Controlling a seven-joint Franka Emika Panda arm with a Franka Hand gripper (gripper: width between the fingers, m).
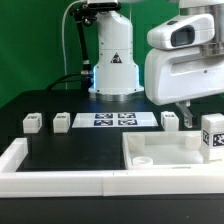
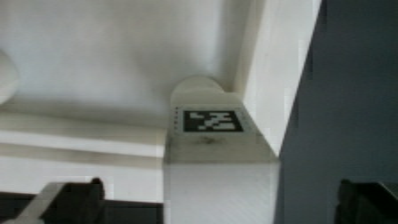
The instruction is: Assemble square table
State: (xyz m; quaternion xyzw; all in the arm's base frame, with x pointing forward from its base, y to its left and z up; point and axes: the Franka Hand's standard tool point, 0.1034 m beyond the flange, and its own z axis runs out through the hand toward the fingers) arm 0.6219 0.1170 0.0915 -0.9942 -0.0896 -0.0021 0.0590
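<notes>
The white square slab (image 1: 160,150) lies at the front right, with a round socket showing near its left corner. A tagged white leg (image 1: 212,135) stands upright at the slab's right edge. My gripper (image 1: 200,124) hangs over that leg. In the wrist view the leg (image 2: 217,122) runs between the dark fingers (image 2: 63,205), with a gap on each side, so my gripper (image 2: 214,202) is open around it. The slab (image 2: 107,70) fills the upper left there. Three more small leg blocks sit on the black table: two at the left (image 1: 32,122) (image 1: 62,121) and one (image 1: 170,120) behind the slab.
The marker board (image 1: 115,119) lies flat in front of the robot base (image 1: 115,60). The long white border wall (image 1: 20,158) runs along the left and front edges of the table. The floor is black.
</notes>
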